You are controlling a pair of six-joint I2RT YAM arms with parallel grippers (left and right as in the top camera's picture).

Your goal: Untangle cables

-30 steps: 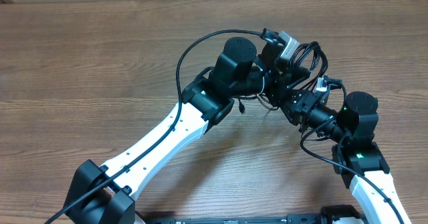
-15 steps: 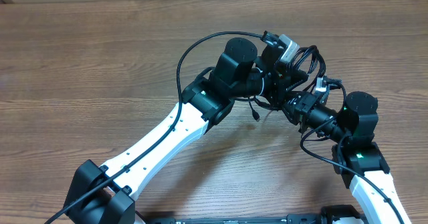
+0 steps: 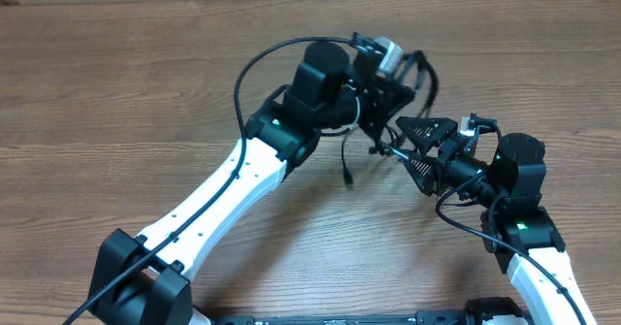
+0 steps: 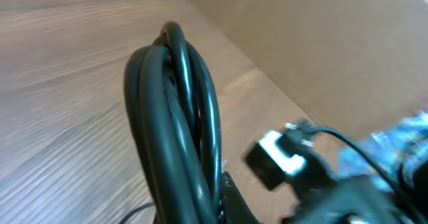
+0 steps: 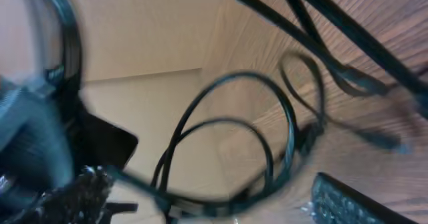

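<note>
The table (image 3: pixel 116 92) is crossed by the left arm (image 3: pixel 223 189), reached in from the near left, and by the right arm (image 3: pixel 529 247), raised from the near right. Both are met over the far middle of the wood. The cables (image 4: pixel 177 117) are held up off the surface as a bunch of loops at the left gripper (image 3: pixel 380 82). Its jaws are judged to be pressed on the bunch, though the fingers are hidden in the left wrist view. The right gripper (image 3: pixel 400 143) is pointed at the bunch from just beside it, with its jaws spread wide and nothing pinched. One strand (image 3: pixel 345 155) is hung loose below the bunch and ended by a small plug (image 3: pixel 347 179) above the table.

The step in hand is judged to be the drawing of one cable out of the bunch. For this the bunch should be kept lifted and steady. A single strand should be taken, best the hanging one, close to where it leaves the loops. It should then be drawn slowly along its own line, and the pull eased if the loops are seen to tighten
</note>
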